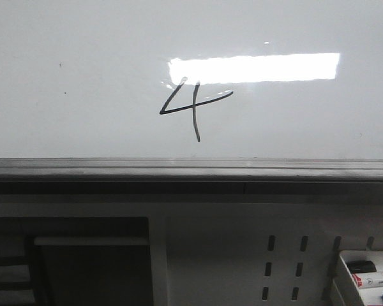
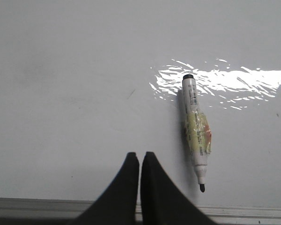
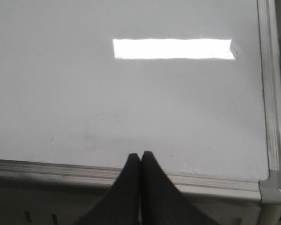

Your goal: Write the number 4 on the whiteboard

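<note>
The number 4 (image 1: 193, 107) is drawn in thin black ink on the whiteboard (image 1: 83, 76), just below the bright light reflection. No gripper shows in the front view. In the left wrist view my left gripper (image 2: 140, 155) is shut and empty over the whiteboard (image 2: 61, 93). An uncapped marker (image 2: 196, 133) lies flat on the board beside the gripper, apart from it, with its black tip toward the edge rail. In the right wrist view my right gripper (image 3: 141, 154) is shut and empty over the whiteboard (image 3: 131, 103) near its edge.
The board's dark grey edge rail (image 1: 191, 169) runs along the front, with its corner (image 3: 274, 187) in the right wrist view. Below it is a grey perforated panel (image 1: 284, 255). A white tray (image 1: 345, 261) at the lower right holds markers (image 1: 373, 279).
</note>
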{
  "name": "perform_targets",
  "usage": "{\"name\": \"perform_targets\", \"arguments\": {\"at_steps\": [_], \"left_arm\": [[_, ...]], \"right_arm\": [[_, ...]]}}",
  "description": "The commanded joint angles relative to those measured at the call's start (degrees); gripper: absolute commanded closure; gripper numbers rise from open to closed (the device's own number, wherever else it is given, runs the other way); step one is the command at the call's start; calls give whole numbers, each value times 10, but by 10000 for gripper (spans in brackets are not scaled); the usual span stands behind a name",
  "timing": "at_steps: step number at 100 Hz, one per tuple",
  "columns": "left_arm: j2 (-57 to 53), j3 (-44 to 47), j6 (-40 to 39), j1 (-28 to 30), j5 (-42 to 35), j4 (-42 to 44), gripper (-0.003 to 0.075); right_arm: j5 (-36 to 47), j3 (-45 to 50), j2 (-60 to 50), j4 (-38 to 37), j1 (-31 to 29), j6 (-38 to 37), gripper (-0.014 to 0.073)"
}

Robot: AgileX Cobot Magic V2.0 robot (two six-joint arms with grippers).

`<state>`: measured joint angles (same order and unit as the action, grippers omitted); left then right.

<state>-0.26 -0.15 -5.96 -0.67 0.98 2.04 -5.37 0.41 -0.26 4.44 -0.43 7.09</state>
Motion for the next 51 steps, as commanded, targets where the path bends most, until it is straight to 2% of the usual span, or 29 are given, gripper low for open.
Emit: {"name": "perform_targets", "arguments": {"at_steps": [1, 51], "left_arm": [[-17, 16, -5, 1, -41, -1, 741], [-16, 16, -5, 1, -41, -1, 741]], "right_arm": [[80, 11, -15, -3, -3, 2, 666], [86, 12, -15, -3, -3, 2, 666]]}}
